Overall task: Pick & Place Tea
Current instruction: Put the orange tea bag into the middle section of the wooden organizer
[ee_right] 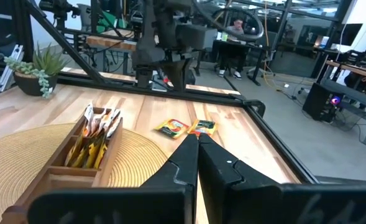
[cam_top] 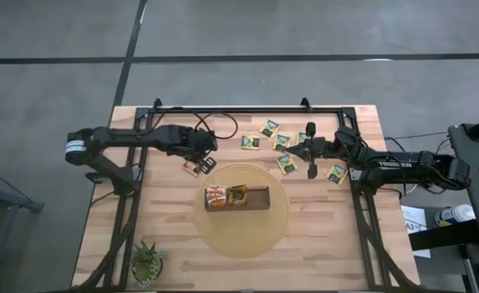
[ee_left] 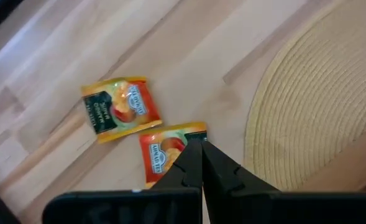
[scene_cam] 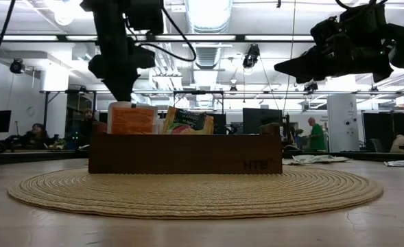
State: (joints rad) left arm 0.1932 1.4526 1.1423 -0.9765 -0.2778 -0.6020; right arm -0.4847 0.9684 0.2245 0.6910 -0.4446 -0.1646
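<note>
The wooden box [scene_cam: 185, 153] reads "HTB"; the right arm [cam_top: 402, 165] reads "TROSSEN".

Dark cabled arms [cam_top: 141, 138] (white lettering)

Flat tea sachets [cam_top: 271, 128] scattered on bare wood, two [ee_left: 121, 109] beside the mat, several upright in the box.

Grey floor [cam_top: 304, 28], ceiling strip lights [scene_cam: 208, 14], distant desks [ee_right: 108, 43]
</note>
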